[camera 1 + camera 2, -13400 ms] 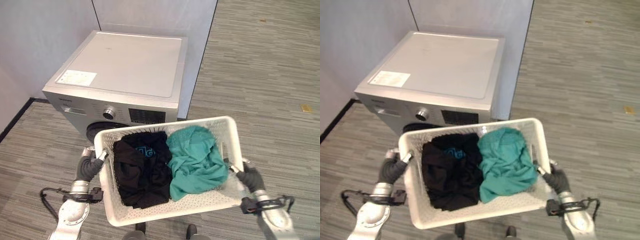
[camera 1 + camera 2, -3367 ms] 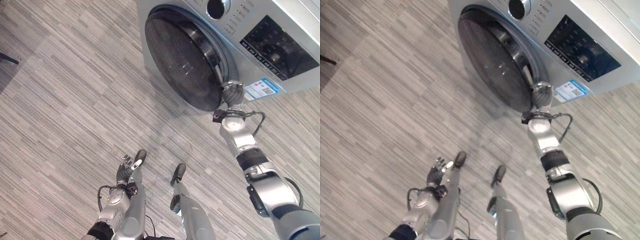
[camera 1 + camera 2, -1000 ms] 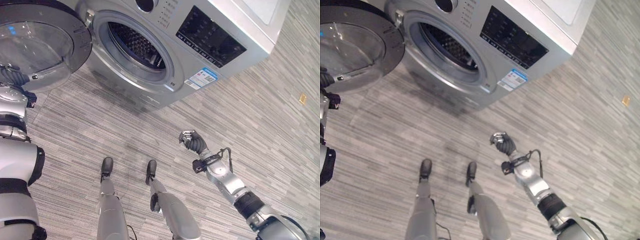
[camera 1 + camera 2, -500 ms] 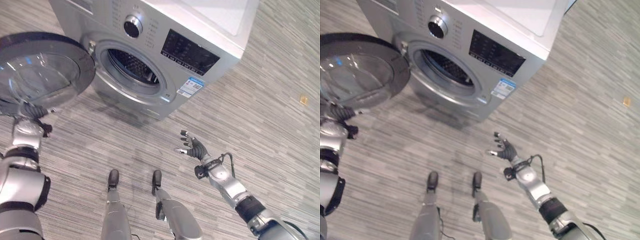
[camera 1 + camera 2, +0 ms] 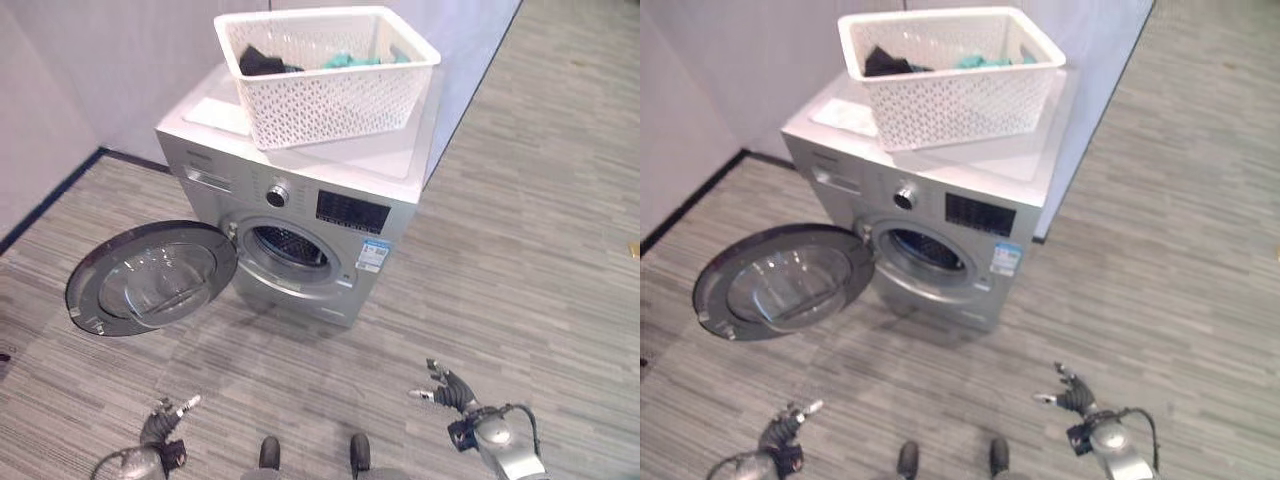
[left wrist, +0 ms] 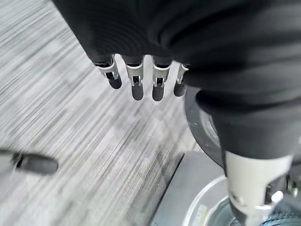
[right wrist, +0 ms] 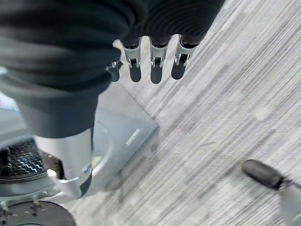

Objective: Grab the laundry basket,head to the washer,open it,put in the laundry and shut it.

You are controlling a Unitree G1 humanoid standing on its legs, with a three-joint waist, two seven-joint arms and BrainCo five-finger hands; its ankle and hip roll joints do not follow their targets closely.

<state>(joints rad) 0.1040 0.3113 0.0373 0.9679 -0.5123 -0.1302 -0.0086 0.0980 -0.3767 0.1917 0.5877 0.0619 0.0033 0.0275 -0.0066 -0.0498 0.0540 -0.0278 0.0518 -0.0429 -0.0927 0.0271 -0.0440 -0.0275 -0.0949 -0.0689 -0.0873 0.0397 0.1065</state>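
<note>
Washer (image 5: pixel 300 250): stands at the far wall, front facing the robot; its round opening shows the drum (image 5: pixel 288 244) bare inside, so the loading step is what remains
Door (image 5: pixel 150 277): swung fully out to the washer's left, lying low and wide; it is well apart from both hands, so I judge no more opening is needed
Basket (image 5: pixel 325 70): white, perforated, sitting on the washer's top towards the far side; neither hand touches it
Laundry: a black garment (image 5: pixel 262 62) at the left end and a teal garment (image 5: pixel 345 60) towards the right, both low behind the rim
Left hand (image 5: pixel 162 425): near and low at the left, fingers straight and relaxed, holding nothing
Right hand (image 5: pixel 450 391): near and low at the right, fingers spread wide, empty
Doing the step well: step close first, since both hands are far from the basket; reach over the rim rather than dragging the basket, which could slide off the smooth top; take one garment at a time, bunch it fully so nothing trails, and push it deep past the door seal; keep clear of the open door on the left
Head views: show basket, clothes and the whole washer together
Wrist views: the left wrist view gives the straight fingers (image 6: pixel 136 80) over the floor with the washer's front beyond; the right wrist view (image 7: pixel 153 63) does likewise, with the drum's metal pattern close up
</note>
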